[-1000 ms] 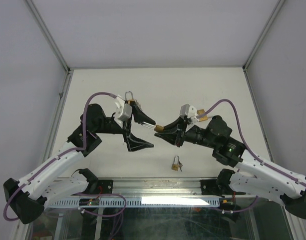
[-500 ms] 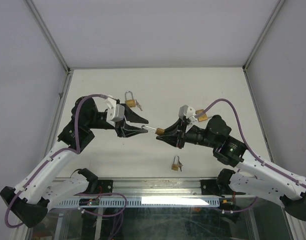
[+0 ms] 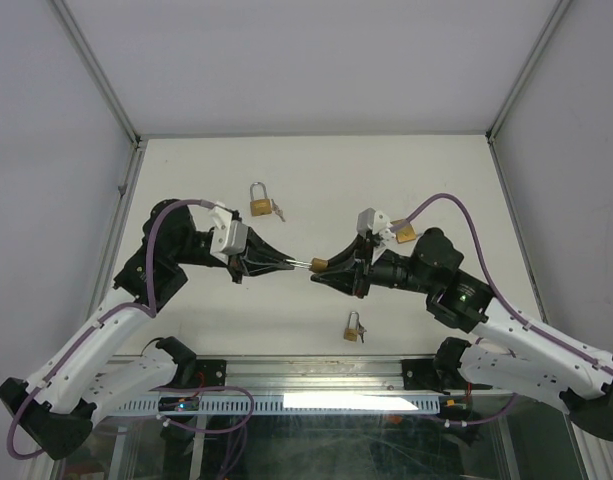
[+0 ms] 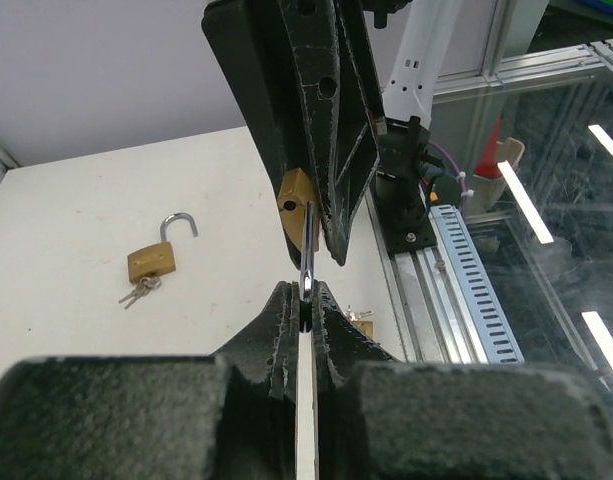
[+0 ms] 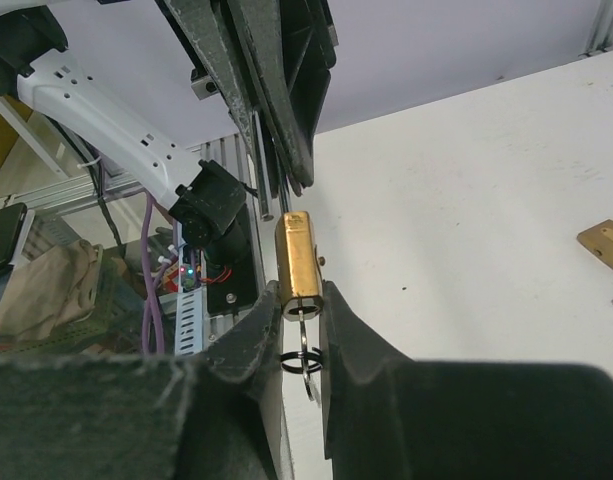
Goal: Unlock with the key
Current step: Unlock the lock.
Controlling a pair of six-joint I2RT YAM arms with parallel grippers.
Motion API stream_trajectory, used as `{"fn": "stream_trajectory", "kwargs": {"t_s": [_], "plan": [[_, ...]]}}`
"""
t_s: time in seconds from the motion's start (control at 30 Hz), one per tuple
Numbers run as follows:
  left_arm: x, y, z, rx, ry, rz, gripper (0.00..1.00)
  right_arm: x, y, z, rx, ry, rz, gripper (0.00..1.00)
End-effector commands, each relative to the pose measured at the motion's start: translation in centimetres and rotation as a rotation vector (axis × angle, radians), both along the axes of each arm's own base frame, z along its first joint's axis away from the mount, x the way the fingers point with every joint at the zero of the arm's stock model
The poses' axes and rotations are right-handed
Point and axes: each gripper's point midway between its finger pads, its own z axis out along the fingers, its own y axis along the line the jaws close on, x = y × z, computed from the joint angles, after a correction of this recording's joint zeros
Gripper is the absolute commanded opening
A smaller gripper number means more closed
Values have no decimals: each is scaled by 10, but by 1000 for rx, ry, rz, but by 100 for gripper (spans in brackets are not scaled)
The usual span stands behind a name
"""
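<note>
White arm links (image 3: 106,335), black joints (image 3: 166,262), purple cables (image 3: 441,197)

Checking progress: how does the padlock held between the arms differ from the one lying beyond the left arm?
The held padlock is aloft, right end effector on its body, left end effector on its shackle; the table padlock lies untouched. The table padlock's shackle is closed; the held padlock's is unclear. Both brass.

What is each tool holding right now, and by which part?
One brass padlock, shared: the right tool grips its body, and the left tool is shut on its shackle.
</note>
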Motion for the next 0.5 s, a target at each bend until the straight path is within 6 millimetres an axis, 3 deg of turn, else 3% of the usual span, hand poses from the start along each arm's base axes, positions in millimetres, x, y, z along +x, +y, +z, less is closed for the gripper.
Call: {"fn": "stream_trajectory", "kwargs": {"t_s": [0.0,0.17,0.37,0.47], "plan": [[-9,2,11,-48,-85,-21,0,0,4,28,90,-9,9,0],[4,7,6,-38,-324,60,0,16,12,15,73,237,-24,0],[19,23,-5,56,-881,82,0,38,3,-2,132,527,-16,0],[18,28,-11,87,-1125,54,0,35,3,-7,150,664,77,0]]}}
